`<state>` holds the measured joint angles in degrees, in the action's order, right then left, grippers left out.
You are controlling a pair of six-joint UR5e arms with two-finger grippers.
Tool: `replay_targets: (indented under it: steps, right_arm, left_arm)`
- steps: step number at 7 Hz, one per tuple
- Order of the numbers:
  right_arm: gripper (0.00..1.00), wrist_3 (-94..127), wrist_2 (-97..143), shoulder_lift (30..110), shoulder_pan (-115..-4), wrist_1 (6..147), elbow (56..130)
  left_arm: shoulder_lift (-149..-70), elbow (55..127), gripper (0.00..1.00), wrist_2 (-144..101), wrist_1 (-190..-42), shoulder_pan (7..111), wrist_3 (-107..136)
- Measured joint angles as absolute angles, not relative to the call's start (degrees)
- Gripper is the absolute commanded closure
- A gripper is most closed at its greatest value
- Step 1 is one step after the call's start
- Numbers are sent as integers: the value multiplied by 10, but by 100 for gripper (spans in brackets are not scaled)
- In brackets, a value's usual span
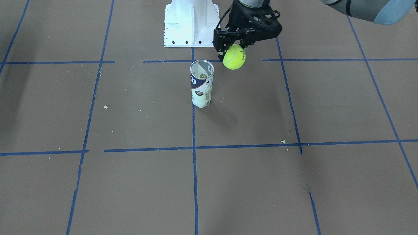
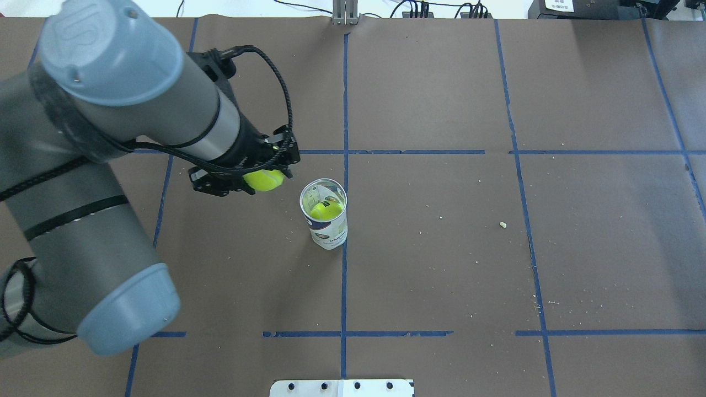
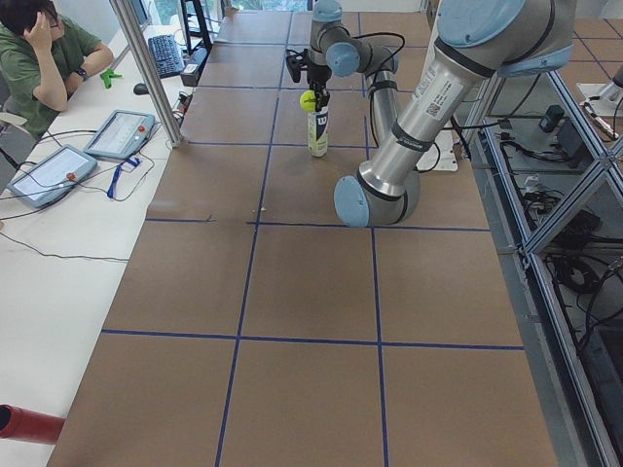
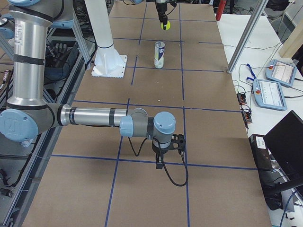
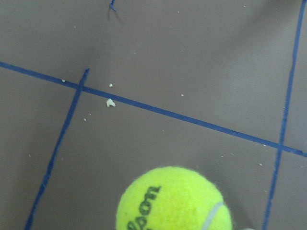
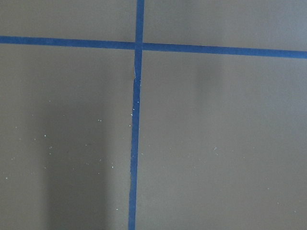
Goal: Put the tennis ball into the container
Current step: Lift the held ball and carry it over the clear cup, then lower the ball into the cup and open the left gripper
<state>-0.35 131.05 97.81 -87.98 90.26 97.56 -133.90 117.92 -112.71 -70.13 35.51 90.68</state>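
A fuzzy yellow-green tennis ball (image 1: 234, 57) with a dark printed mark hangs above the table, and my left gripper (image 1: 232, 52) is shut on it. The ball (image 2: 266, 180) sits up and to the robot's left of the container's mouth, not over it. The container (image 1: 201, 84) is a clear tube with a metal rim and a white and navy label, standing upright on a blue tape line. A second yellow-green ball (image 2: 325, 210) lies inside the tube (image 2: 325, 218). The left wrist view shows the held ball (image 5: 172, 201) at its bottom edge. My right gripper (image 4: 166, 147) hangs low over the table far from the tube; it is open and empty.
The white robot base (image 1: 191, 24) stands just behind the tube. Small pale crumbs (image 1: 283, 141) dot the brown table with its blue tape grid. An operator (image 3: 39, 49) sits beyond the far edge with tablets (image 3: 119, 134) beside them.
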Motion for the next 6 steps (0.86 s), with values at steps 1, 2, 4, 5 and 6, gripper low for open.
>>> replay_targets:
  steps: [1, 2, 4, 5, 6]
  right_arm:
    - [0, -4, 1310, 978, -880, 903, 976]
    - [0, -3, 1310, 978, -880, 903, 976]
    - [0, -4, 1310, 978, -880, 903, 976]
    - [0, -4, 1310, 978, -880, 903, 976]
    - [0, -4, 1310, 978, -880, 903, 976]
  left_arm:
    - [-1375, 1153, 75, -1126, -688, 336, 924]
    - [-1391, 1136, 75, -1124, -682, 324, 934]
    - [-1400, 1111, 74, -1122, -681, 316, 940]
    - [-1402, 1100, 73, -1122, -683, 316, 940]
    - [-1404, 1093, 66, -1122, -683, 316, 940]
